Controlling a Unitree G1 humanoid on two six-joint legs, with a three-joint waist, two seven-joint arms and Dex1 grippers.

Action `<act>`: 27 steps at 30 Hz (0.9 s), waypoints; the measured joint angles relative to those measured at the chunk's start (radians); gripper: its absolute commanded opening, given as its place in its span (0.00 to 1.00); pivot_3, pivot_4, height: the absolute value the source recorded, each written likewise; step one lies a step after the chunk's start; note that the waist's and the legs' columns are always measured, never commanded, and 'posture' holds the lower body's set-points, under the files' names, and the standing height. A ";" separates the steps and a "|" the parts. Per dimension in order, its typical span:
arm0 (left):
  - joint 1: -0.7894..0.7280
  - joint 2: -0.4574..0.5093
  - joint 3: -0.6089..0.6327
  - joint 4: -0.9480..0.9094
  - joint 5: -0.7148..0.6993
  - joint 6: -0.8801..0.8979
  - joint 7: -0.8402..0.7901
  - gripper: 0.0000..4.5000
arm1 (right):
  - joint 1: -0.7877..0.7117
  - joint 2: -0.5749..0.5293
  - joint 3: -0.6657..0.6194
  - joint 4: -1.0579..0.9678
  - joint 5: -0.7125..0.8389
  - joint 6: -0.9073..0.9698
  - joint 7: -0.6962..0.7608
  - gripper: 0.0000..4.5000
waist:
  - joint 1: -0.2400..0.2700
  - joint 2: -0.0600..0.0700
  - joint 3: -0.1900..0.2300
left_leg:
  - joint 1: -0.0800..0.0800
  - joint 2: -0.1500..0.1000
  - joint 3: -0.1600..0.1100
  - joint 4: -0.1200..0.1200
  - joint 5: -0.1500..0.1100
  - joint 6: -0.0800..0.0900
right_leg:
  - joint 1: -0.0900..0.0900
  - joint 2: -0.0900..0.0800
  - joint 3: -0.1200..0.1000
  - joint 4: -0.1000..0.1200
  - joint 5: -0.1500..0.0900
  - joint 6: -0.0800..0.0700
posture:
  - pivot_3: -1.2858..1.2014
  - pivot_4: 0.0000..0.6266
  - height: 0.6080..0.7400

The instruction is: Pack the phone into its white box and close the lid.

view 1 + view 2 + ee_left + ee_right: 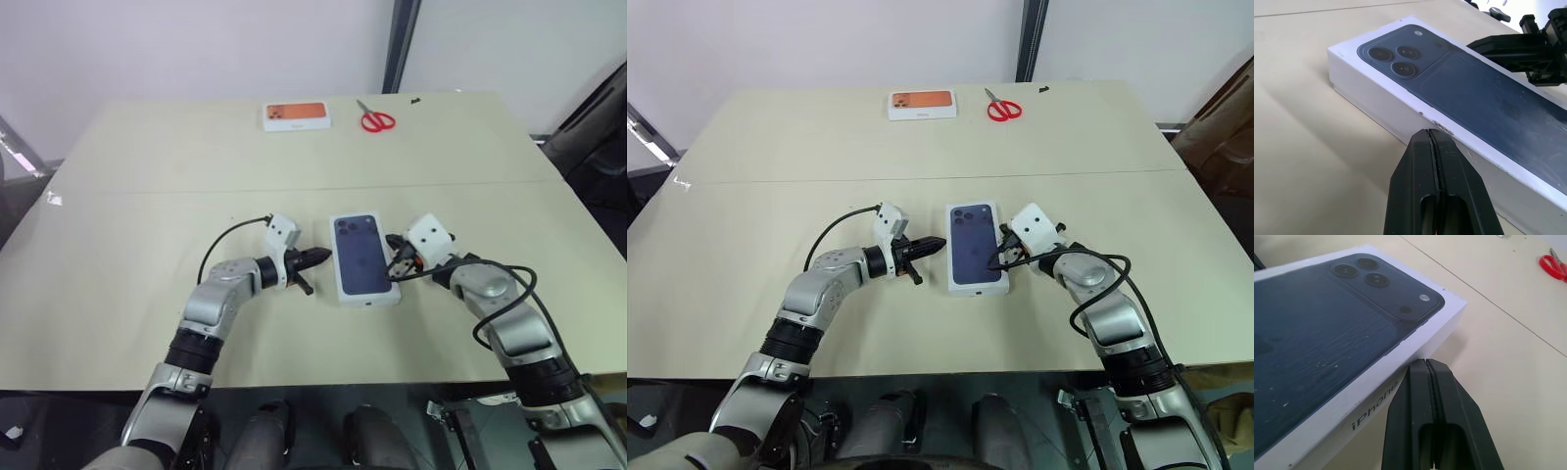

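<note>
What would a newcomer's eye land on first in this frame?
A closed white box with a dark blue phone picture on its lid sits mid-table, flanked by two shut grippers: the left gripper points at its left long side, the right gripper at its right side. At the table's far edge lie an orange-topped white box and red scissors.

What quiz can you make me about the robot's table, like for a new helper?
1. True or false: the left pincer and the right pincer are both shut.
2. What lies between the two pincers? A) a cup B) the white box with a dark-blue top C) a banana
3. Fill in: at the far side of the table, the scissors have ___ handles.
Key: 1 true; 2 B; 3 red.
</note>
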 measured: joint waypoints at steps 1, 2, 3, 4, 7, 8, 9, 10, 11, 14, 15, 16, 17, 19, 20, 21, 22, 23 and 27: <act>0.000 -0.001 0.000 0.000 0.001 -0.004 0.000 0.00 | 0.001 0.001 0.000 0.000 -0.005 0.000 0.000 0.00 | 0.000 0.000 0.000 | 0.000 0.000 0.000 0.000 0.000 0.000 | 0.000 0.000 0.000 0.000 0.000 0.000 | 0.52 0.24 0.95; 0.001 -0.001 0.000 0.000 0.002 -0.008 -0.002 0.00 | 0.002 0.002 0.000 0.000 -0.007 0.000 0.000 0.00 | 0.000 0.000 0.000 | 0.000 0.000 0.000 0.000 0.000 0.000 | 0.000 0.000 0.000 0.000 0.000 0.000 | 0.52 0.24 0.95; 0.003 -0.001 0.000 0.000 0.004 -0.010 -0.002 0.00 | 0.002 0.003 0.000 0.000 -0.008 0.000 0.000 0.00 | 0.000 0.000 0.000 | 0.000 0.000 0.000 0.000 0.000 0.000 | 0.000 0.000 0.000 0.000 0.000 0.000 | 0.52 0.24 0.95; 0.004 0.000 -0.001 0.000 0.007 -0.012 -0.003 0.00 | 0.002 0.004 0.000 0.000 -0.009 0.000 0.000 0.00 | 0.000 0.000 0.000 | 0.000 0.000 0.000 0.000 0.000 0.000 | 0.000 0.000 0.000 0.000 0.000 0.000 | 0.52 0.24 0.95; 0.006 -0.012 0.003 -0.002 0.004 -0.011 -0.001 0.00 | 0.006 0.002 0.001 0.002 -0.029 -0.005 0.002 0.00 | 0.001 0.000 0.000 | 0.000 0.000 0.000 0.000 0.000 0.000 | 0.000 0.000 0.000 0.000 0.000 0.000 | 0.52 0.24 0.95; 0.006 -0.014 0.006 -0.005 -0.001 -0.007 0.000 0.00 | 0.009 0.002 0.001 0.006 -0.036 -0.008 0.004 0.00 | 0.001 0.000 0.000 | 0.000 0.000 0.000 0.000 0.000 0.000 | 0.000 0.000 0.000 0.000 0.000 0.000 | 0.52 0.24 0.95; 0.006 -0.013 0.004 -0.010 -0.001 -0.005 0.001 0.00 | 0.014 0.002 0.002 0.010 -0.043 -0.010 0.008 0.00 | 0.001 0.000 0.000 | 0.000 0.000 0.000 0.000 0.000 0.000 | 0.000 0.000 0.000 0.000 0.000 0.000 | 0.52 0.24 0.95; 0.005 -0.011 0.003 -0.012 0.000 -0.006 0.000 0.00 | 0.019 0.002 0.003 0.011 -0.048 -0.011 0.011 0.00 | 0.001 0.000 0.000 | 0.000 0.000 0.000 0.000 0.000 0.000 | 0.000 0.000 0.000 0.000 0.000 0.000 | 0.52 0.24 0.95; 0.006 -0.009 0.003 -0.012 0.003 -0.007 0.001 0.00 | 0.025 -0.001 0.006 0.012 -0.057 -0.016 0.016 0.00 | 0.000 0.000 0.000 | 0.000 0.000 0.000 0.000 0.000 0.000 | 0.000 0.000 0.000 0.000 0.000 0.000 | 0.52 0.24 0.95; 0.011 0.002 0.004 -0.012 0.003 -0.014 -0.001 0.00 | 0.033 -0.004 0.010 0.017 -0.076 -0.021 0.022 0.00 | -0.001 0.000 0.000 | 0.000 0.000 0.000 0.000 0.000 0.000 | 0.000 0.000 0.000 0.000 0.000 0.000 | 0.52 0.24 0.95; 0.017 0.006 0.005 -0.014 0.001 -0.015 -0.003 0.00 | 0.033 -0.004 0.009 0.018 -0.076 -0.023 0.022 0.00 | -0.001 0.000 0.000 | 0.000 0.000 0.000 0.000 0.000 0.000 | 0.000 0.000 0.000 0.000 0.000 0.000 | 0.52 0.24 0.95; 0.023 0.008 0.009 -0.016 -0.001 -0.015 -0.003 0.00 | 0.031 -0.004 0.005 0.020 -0.076 -0.025 0.022 0.00 | -0.001 0.000 0.000 | 0.000 0.000 0.000 0.000 0.000 0.000 | 0.000 0.000 0.000 0.000 0.000 0.000 | 0.52 0.24 0.95; 0.026 0.009 0.012 -0.016 -0.003 -0.015 -0.003 0.00 | 0.027 -0.004 -0.001 0.024 -0.076 -0.027 0.022 0.00 | -0.001 0.000 0.000 | 0.000 0.000 0.000 0.000 0.000 0.000 | 0.000 0.000 0.000 0.000 0.000 0.000 | 0.52 0.24 0.95; 0.023 0.008 0.027 -0.017 -0.010 -0.015 -0.001 0.00 | 0.007 -0.004 -0.018 0.038 -0.075 -0.035 0.021 0.00 | -0.001 0.000 0.000 | 0.000 0.000 0.000 0.000 0.000 -0.001 | 0.000 0.000 0.000 0.000 0.000 0.000 | 0.52 0.24 0.95; 0.017 0.001 0.047 -0.014 -0.023 -0.012 0.007 0.00 | -0.008 -0.003 -0.035 0.040 -0.071 -0.042 0.020 0.00 | -0.001 0.000 0.000 | 0.000 0.000 0.000 0.000 0.000 -0.001 | 0.000 0.000 0.000 0.000 0.000 0.000 | 0.52 0.24 0.95; -0.001 -0.015 0.077 -0.006 -0.044 -0.002 0.021 0.00 | -0.025 0.000 -0.052 0.040 -0.063 -0.046 0.019 0.00 | 0.000 0.000 0.000 | 0.000 0.000 0.000 0.000 0.000 0.000 | 0.000 0.000 0.000 0.001 0.000 0.000 | 0.52 0.24 0.95; -0.027 -0.032 0.107 -0.006 -0.067 0.009 0.035 0.00 | -0.048 0.004 -0.067 0.040 -0.058 -0.051 0.018 0.00 | 0.002 -0.001 0.000 | 0.000 0.000 0.000 0.001 0.000 -0.001 | 0.000 0.000 0.000 0.000 0.000 0.000 | 0.52 0.24 0.95; -0.058 -0.046 0.129 -0.006 -0.085 0.017 0.046 0.00 | -0.067 0.008 -0.078 0.038 -0.046 -0.060 0.021 0.00 | 0.003 -0.001 0.000 | 0.000 0.000 0.000 0.001 0.000 -0.001 | 0.000 0.000 -0.001 0.000 0.000 0.000 | 0.52 0.24 0.95; -0.151 -0.091 0.125 0.022 -0.091 -0.001 0.049 0.00 | -0.081 0.037 -0.071 0.026 -0.022 -0.080 0.061 0.00 | 0.001 -0.001 0.000 | 0.000 0.000 0.000 0.002 0.000 -0.001 | 0.002 0.000 -0.001 0.000 0.000 0.000 | 0.52 0.24 0.95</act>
